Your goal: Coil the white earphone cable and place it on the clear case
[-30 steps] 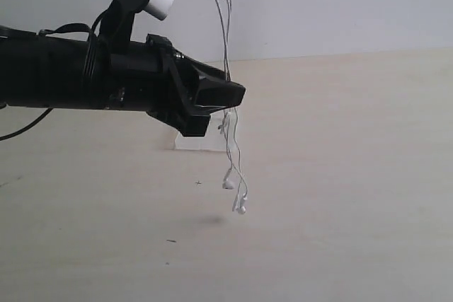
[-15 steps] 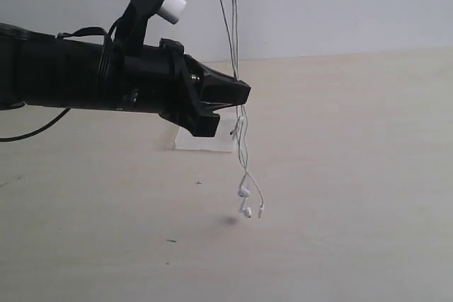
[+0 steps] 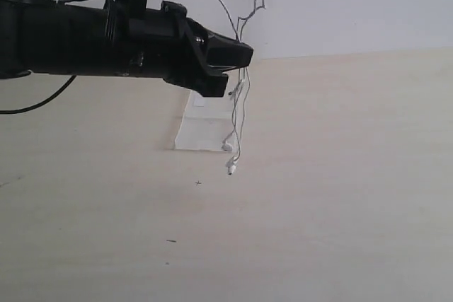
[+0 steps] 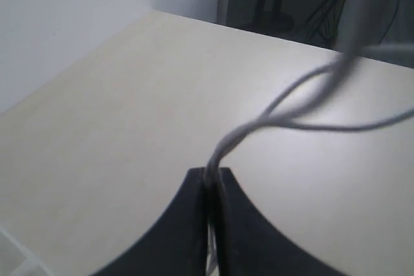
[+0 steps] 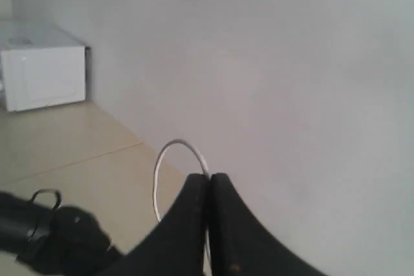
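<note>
Cable [image 3: 238,88] hung nearly upright above the case [image 3: 205,131], with its long axis running from my two grippers down to the earbuds [image 3: 231,168]. In the exterior view the earbuds dangle at the case's near right corner. Whether they touch the case or the table [image 3: 340,189] I cannot tell.

Above the case, my left gripper [image 3: 243,53] has its jaws pressed together on the strands. The left wrist view confirms it: the cable [image 4: 259,124] leaves the closed tips of the gripper [image 4: 212,174] and bends away in a loose fork. Higher above the case, out of the exterior view, my right gripper [image 5: 208,178] is likewise pinched on the cable [image 5: 169,148], with a short loop arching out of its tips. The case lies flat on the table, below the left gripper.

Judgement: no coil is formed yet, and the cable is one long drop. The left gripper is the nearer to the case, so lowering onto it falls to that arm. The right, holding the upper run, would have to feed slack downward. The risk is that the light strands swing off the case's edge.
</note>
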`<state>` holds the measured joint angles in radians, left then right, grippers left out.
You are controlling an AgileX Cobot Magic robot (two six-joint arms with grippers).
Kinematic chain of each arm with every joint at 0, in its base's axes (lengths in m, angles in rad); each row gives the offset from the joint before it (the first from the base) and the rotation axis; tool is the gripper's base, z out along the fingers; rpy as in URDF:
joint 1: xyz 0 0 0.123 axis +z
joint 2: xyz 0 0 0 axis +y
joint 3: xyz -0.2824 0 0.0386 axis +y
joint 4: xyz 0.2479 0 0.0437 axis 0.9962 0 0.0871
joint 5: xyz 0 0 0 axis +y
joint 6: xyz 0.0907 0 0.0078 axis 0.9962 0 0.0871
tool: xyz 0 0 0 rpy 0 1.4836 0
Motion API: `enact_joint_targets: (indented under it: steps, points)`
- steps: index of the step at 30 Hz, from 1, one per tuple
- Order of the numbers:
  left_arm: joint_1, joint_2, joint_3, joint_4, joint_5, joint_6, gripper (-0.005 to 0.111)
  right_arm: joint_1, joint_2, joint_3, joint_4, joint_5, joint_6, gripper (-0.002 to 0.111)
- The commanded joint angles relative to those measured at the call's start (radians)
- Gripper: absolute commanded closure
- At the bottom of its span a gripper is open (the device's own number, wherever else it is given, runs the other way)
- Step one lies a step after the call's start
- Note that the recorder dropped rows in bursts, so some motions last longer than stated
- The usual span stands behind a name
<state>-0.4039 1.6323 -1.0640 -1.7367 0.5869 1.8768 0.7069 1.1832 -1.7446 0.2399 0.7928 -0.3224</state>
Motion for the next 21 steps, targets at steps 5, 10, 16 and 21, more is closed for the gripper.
enact_joint_targets:
  steps: [5,10,16,21]
  points:
    - [-0.005,-0.024,-0.040,-0.008,-0.019,-0.079,0.107,-0.003,-0.101,-0.007,0.040,0.256,-0.003,0.108]
    - [-0.005,-0.072,-0.040,-0.008,-0.021,-0.081,0.107,-0.003,-0.102,-0.007,0.040,0.374,0.010,0.108]
    - [-0.003,-0.136,-0.040,0.026,-0.035,-0.157,0.107,-0.003,-0.130,0.108,0.014,0.381,0.019,0.108]
    - [-0.003,-0.165,-0.040,0.128,-0.085,-0.245,0.107,-0.003,-0.191,0.306,0.008,0.272,0.019,0.108]
